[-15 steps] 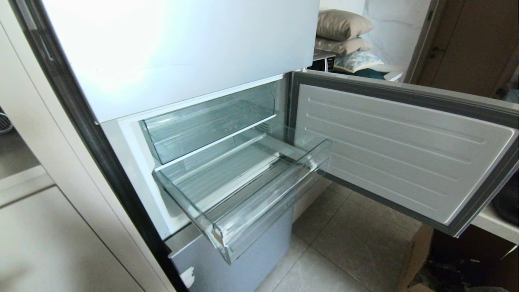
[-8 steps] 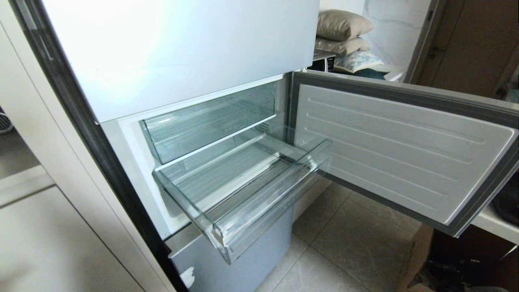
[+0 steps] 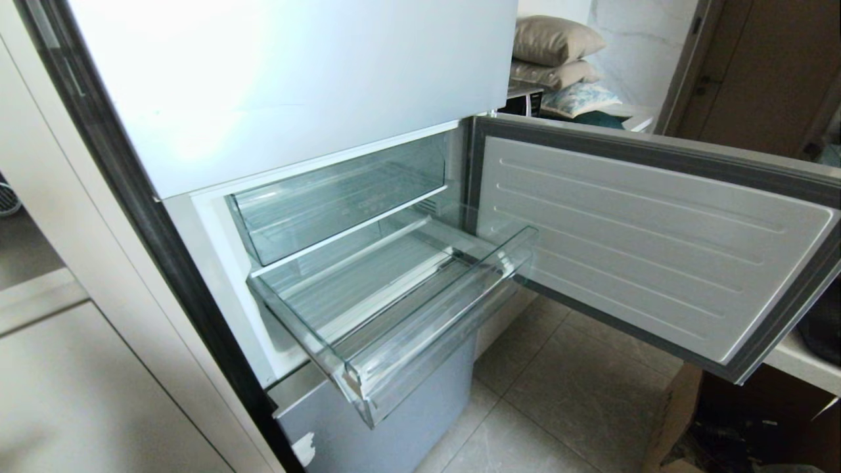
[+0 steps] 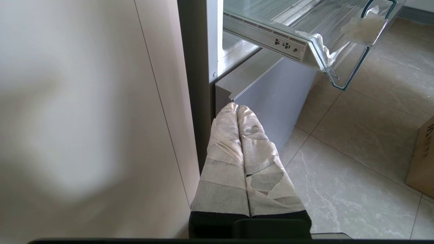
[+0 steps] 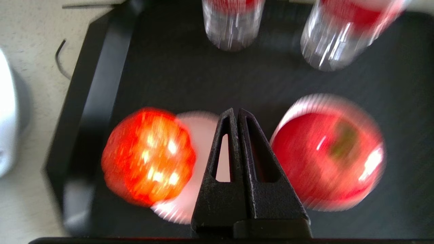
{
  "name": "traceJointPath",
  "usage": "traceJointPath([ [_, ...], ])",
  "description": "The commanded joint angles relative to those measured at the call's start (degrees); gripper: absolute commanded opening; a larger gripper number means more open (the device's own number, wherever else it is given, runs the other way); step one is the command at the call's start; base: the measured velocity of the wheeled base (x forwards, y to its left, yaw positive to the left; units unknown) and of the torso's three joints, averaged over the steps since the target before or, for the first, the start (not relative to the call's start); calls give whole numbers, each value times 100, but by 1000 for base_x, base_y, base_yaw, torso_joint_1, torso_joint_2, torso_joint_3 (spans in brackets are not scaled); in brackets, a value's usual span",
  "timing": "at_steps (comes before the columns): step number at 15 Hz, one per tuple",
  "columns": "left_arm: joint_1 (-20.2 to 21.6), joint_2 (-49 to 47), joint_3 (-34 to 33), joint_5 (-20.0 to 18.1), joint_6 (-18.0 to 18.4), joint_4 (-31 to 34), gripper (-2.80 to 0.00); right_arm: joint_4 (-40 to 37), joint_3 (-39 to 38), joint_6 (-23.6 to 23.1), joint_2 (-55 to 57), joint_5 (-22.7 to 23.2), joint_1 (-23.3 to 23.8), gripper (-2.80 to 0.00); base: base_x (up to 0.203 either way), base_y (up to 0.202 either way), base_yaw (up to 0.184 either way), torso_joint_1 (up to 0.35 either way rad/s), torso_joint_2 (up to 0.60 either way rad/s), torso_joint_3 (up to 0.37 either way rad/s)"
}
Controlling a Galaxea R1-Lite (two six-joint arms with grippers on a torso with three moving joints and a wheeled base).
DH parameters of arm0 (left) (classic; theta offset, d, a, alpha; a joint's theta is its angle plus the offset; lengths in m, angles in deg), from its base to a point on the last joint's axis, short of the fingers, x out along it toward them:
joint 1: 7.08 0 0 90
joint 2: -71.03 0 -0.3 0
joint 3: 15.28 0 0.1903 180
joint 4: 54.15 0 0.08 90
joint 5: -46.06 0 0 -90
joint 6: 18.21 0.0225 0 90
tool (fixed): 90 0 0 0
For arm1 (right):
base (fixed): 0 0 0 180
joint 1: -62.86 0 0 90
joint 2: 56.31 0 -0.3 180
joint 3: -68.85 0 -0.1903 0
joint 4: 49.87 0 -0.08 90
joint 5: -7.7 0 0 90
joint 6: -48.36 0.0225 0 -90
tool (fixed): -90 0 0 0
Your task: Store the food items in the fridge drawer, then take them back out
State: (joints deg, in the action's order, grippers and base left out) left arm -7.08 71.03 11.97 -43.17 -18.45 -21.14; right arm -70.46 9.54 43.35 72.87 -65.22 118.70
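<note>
Head view — tiled floor (image 3: 578, 394), pillows (image 3: 555, 39)

Left gripper (image 4: 237, 107) fingers wrapped in grey-white tape over black base; right gripper (image 5: 236, 111) black, triangular cut-outs.

Head and left wrist share the fridge drawer (image 3: 394, 309) — right wrist doesn't.
</note>
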Motion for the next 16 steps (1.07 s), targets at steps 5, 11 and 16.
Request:
traceJointPath([
  [5,0,0,-1,2,-2,3,-280,89,177,-949,68,22,-422,-280,0,0,0,0,0,0],
  [11,0,0,-1,2,-2,8,-280,81,110,-1263,73,21,-848,-280,0,0,0,0,0,0],
  [16,0,0,-1,2,-2,3,-280,77,-267,-1386,3,49,-883,-280,0,0,0,0,0,0],
])
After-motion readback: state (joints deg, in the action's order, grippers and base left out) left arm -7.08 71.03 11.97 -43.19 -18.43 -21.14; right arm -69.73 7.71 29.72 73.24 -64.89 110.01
